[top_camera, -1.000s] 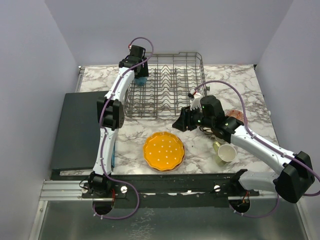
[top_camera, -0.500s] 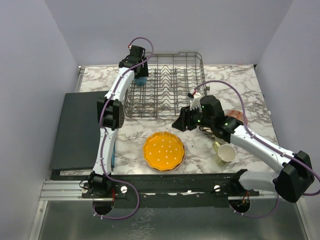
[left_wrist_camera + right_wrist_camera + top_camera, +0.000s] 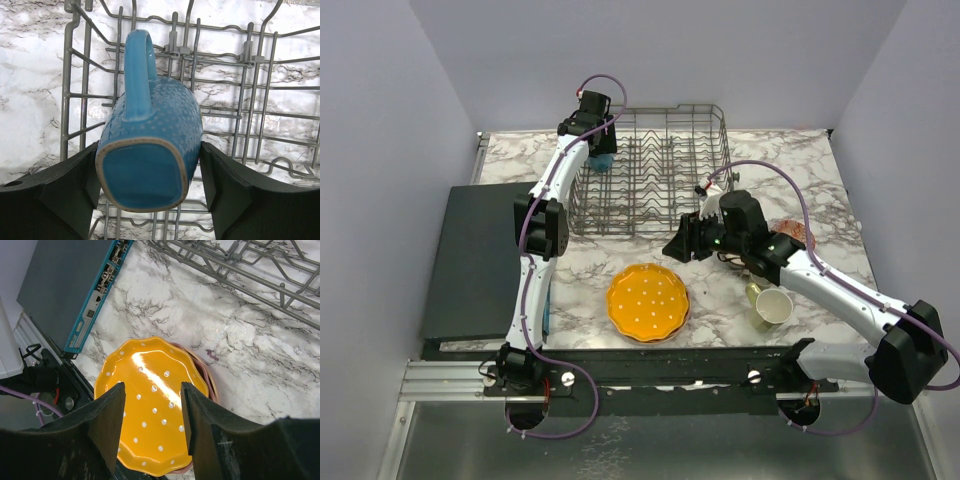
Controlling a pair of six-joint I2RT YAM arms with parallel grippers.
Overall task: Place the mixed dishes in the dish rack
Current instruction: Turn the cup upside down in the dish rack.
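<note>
My left gripper [image 3: 602, 150] reaches into the far left corner of the grey wire dish rack [image 3: 660, 108]. In the left wrist view it [image 3: 150, 170] is shut on a blue dotted mug [image 3: 150, 125], held base toward the camera with its handle up, over the rack's wires [image 3: 250, 100]. My right gripper [image 3: 677, 245] is open and empty, hovering over the table just above the orange scalloped white-dotted plate [image 3: 647, 302]. In the right wrist view the plate [image 3: 150, 390] lies below the open gripper [image 3: 152, 412], stacked on pink and peach plates [image 3: 207, 380].
A dark flat electronics box lies at the left, its teal edge showing in the right wrist view [image 3: 100, 295]. A pale yellow mug [image 3: 774, 306] and an olive mug [image 3: 754, 292] lie at the right. A dark brown bowl [image 3: 792, 232] sits behind the right arm.
My right gripper has opened slightly more, staying in place. The left arm and the blue mug have not moved.
</note>
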